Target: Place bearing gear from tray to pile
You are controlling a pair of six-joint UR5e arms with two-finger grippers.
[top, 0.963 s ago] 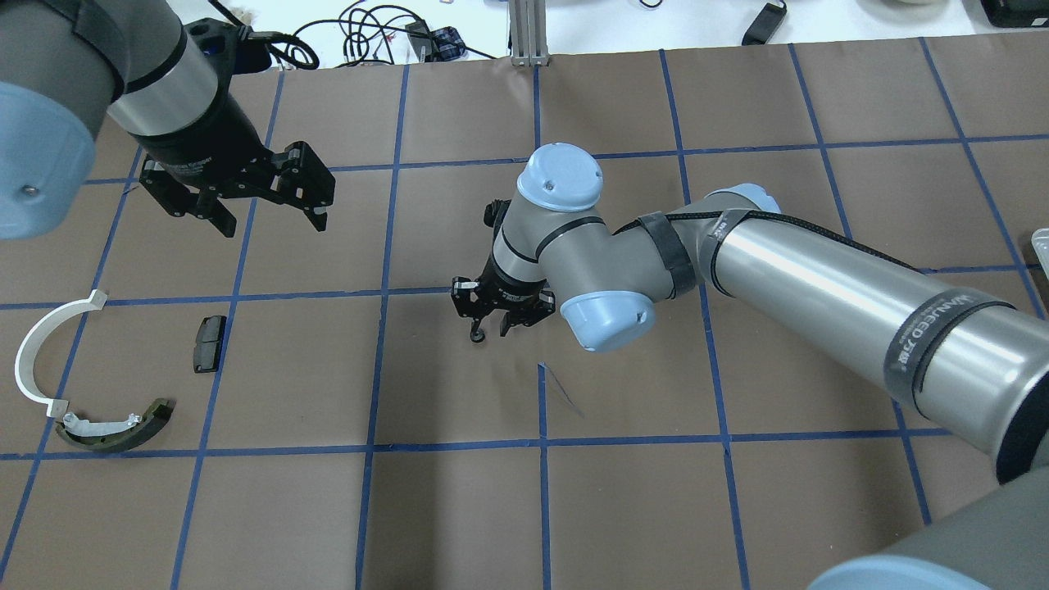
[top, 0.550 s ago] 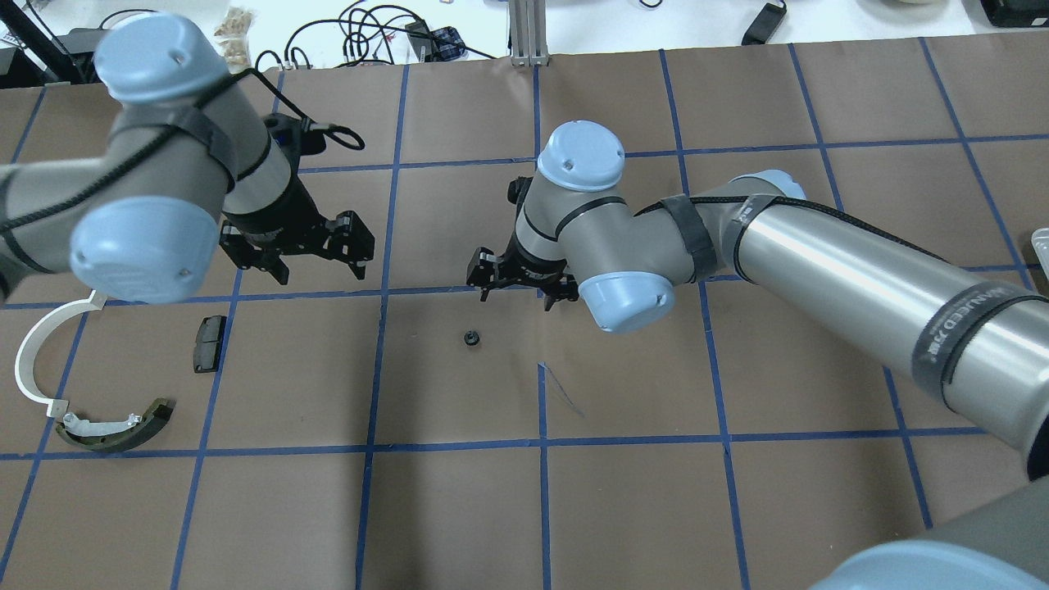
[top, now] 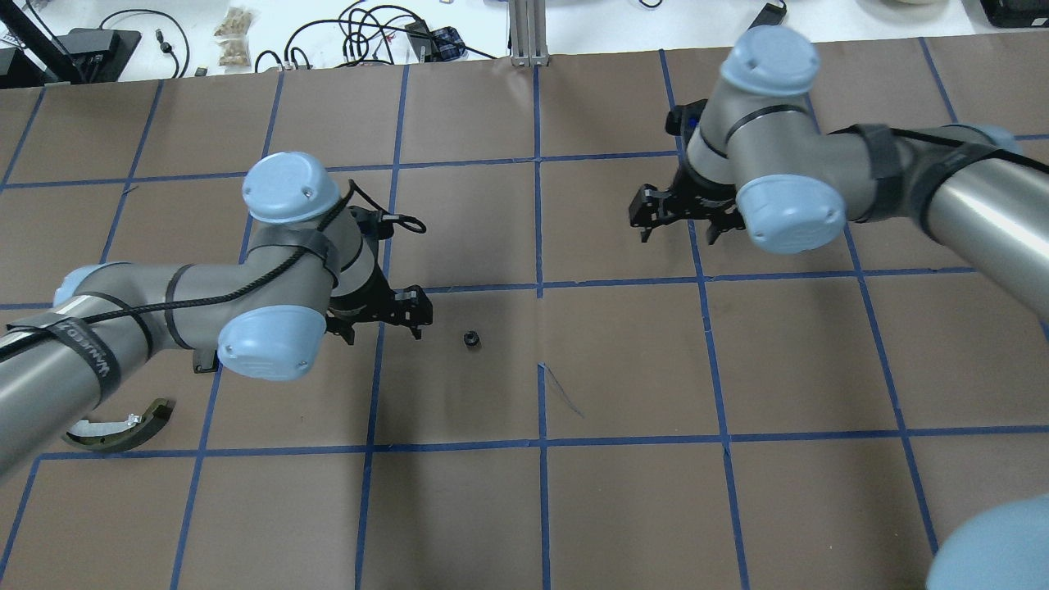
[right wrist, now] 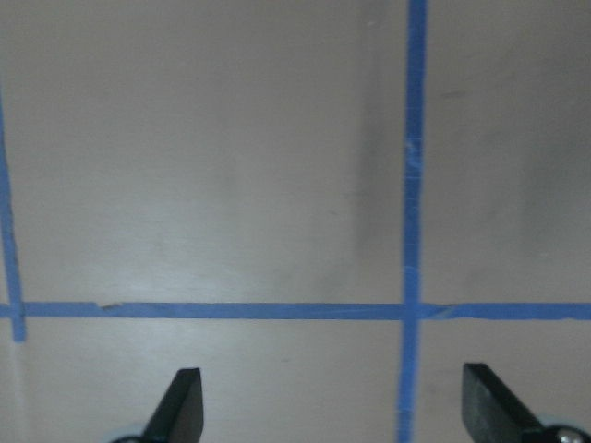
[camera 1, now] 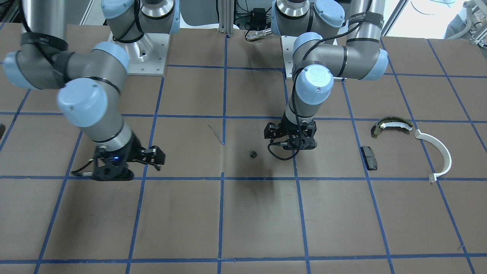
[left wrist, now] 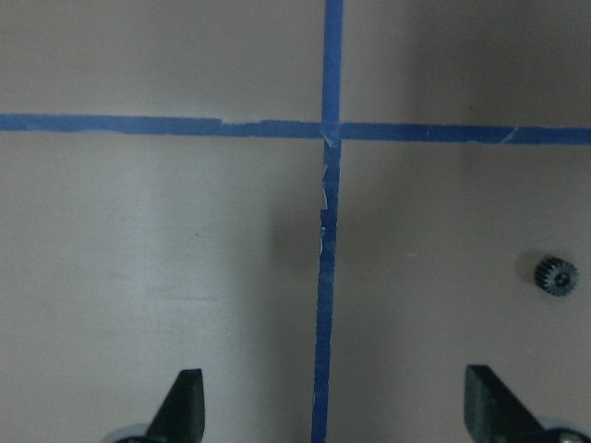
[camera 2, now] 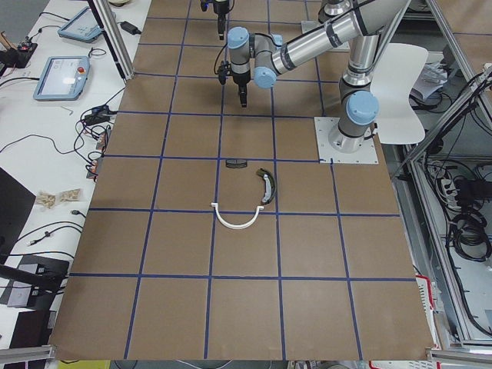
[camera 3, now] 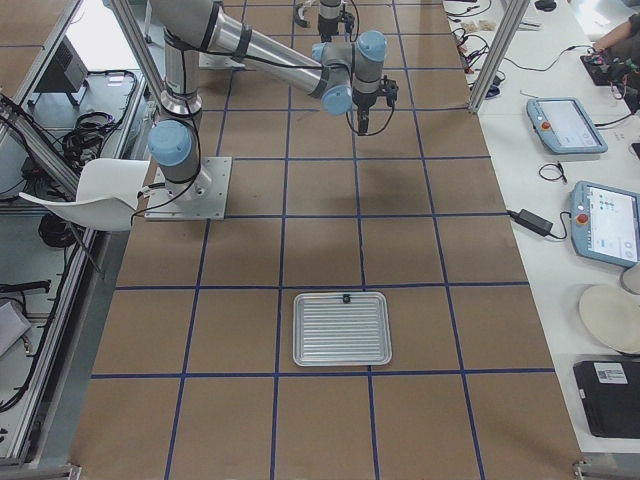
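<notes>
The left gripper (left wrist: 332, 406) hangs with jaws spread wide, empty, with the small dark bearing gear (left wrist: 555, 275) lying flat on the table (top: 623, 369) just outside one finger and the pile (camera 1: 369, 157) on its other side. The right gripper (right wrist: 332, 406), well apart, is also spread and empty. The gear looks light, hard and skid-prone; pinch across its toothed rim.
</notes>
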